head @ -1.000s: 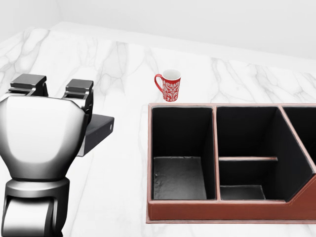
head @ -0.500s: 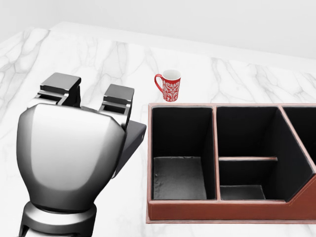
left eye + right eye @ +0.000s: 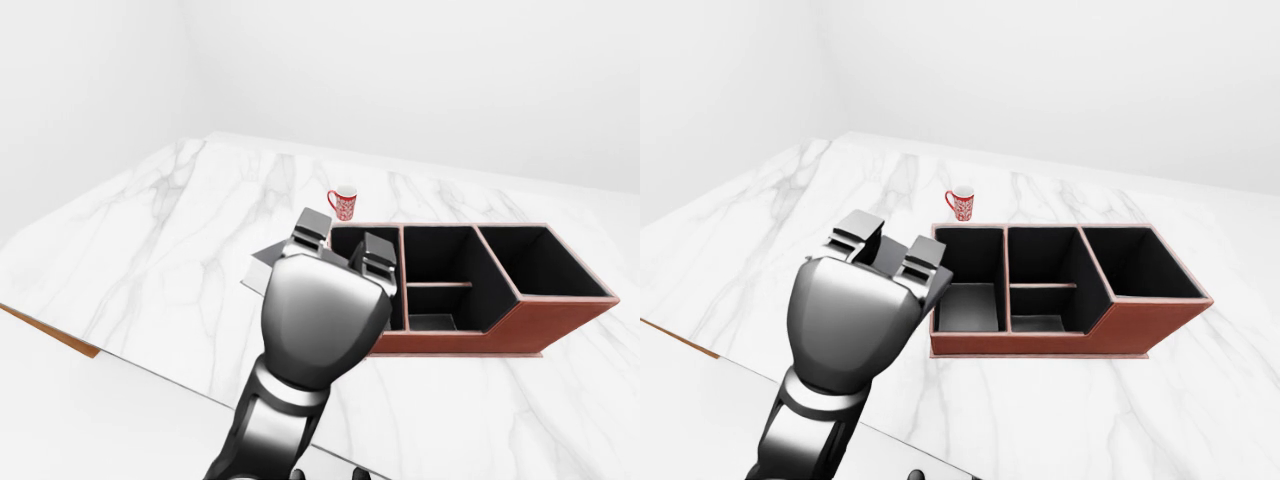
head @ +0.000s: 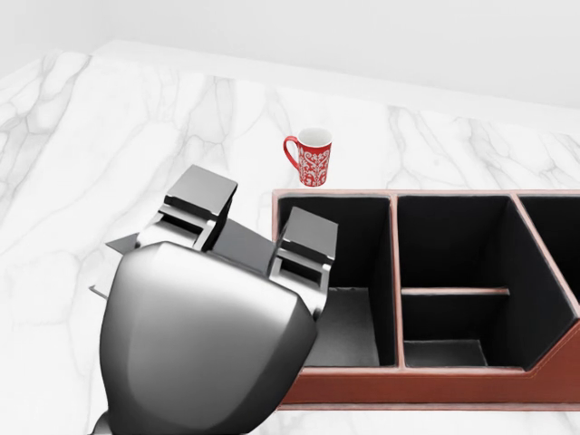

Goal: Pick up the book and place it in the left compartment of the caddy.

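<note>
**Book in the left hand, at the caddy's left edge**

Marble tabletop [image 4: 136, 118] spreads white and grey-veined under everything, reaching up and to both sides of the hand in the head view. To the hand's right on it sits the caddy [image 4: 426, 385] — a reddish-brown box with black-lined compartments, its left compartment [image 4: 349, 335] nearest the hand and holding nothing that shows.

Left hand [image 4: 245, 240], a big silvery shell seen from behind, fills the lower left of the head view, and its right side overlaps the caddy's left wall. Two dark fingers [image 4: 306, 243] stick up from the shell, one to the left and one to the right, curled over a dark flat slab that shows between them. That slab is the book [image 4: 237, 245], gripped in the hand and tilted, with a pale corner of it poking out at the hand's left side in the left-eye view. Whether the book touches the caddy's rim cannot be told; the hand hides that spot.

Beyond the fingers, just past the caddy's far left corner, stands a red patterned mug [image 4: 310, 157], upright and apart from both.
</note>
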